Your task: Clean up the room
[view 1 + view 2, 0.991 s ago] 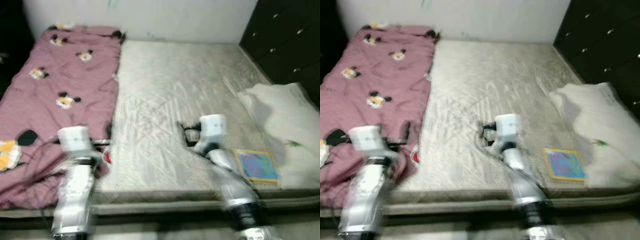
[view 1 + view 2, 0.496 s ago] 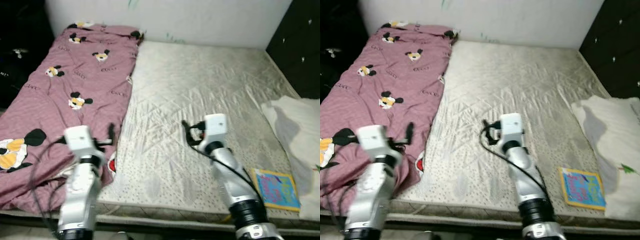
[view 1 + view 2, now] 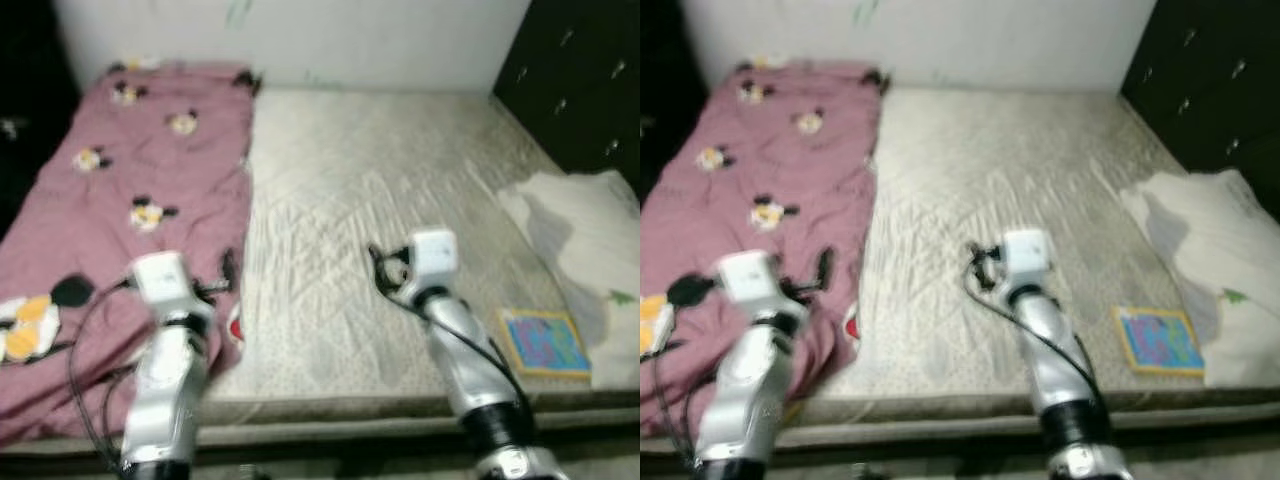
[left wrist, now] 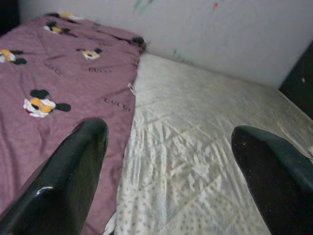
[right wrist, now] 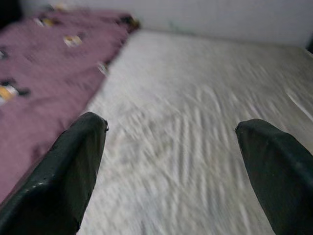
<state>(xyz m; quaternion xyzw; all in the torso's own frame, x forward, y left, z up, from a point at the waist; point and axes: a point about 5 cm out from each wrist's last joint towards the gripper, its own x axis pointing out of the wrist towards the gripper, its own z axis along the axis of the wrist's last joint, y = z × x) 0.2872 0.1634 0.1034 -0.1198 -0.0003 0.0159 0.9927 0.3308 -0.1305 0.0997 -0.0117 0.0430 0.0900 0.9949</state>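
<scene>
A mauve blanket (image 3: 120,190) printed with cartoon mice covers the left half of the bed, rumpled at the near edge. The bare cream mattress (image 3: 380,180) takes up the rest. A colourful book (image 3: 545,342) lies flat at the mattress's front right corner, next to a white pillow (image 3: 590,235). My left gripper (image 3: 228,272) hovers over the blanket's right border, open and holding nothing; the left wrist view has its fingers (image 4: 73,171) spread wide. My right gripper (image 3: 378,265) hangs over the middle of the mattress, open and holding nothing, fingers (image 5: 68,166) far apart.
A dark studded headboard stands at the bed's right end. A white wall (image 3: 300,35) runs along the far side of the bed. Dark shadow lies to the left of the blanket. The bed's front edge (image 3: 330,410) is close below my arms.
The whole picture has swung and blurred, so the camera moved. Both arms keep the same raised pose, and nothing on the bed has shifted.
</scene>
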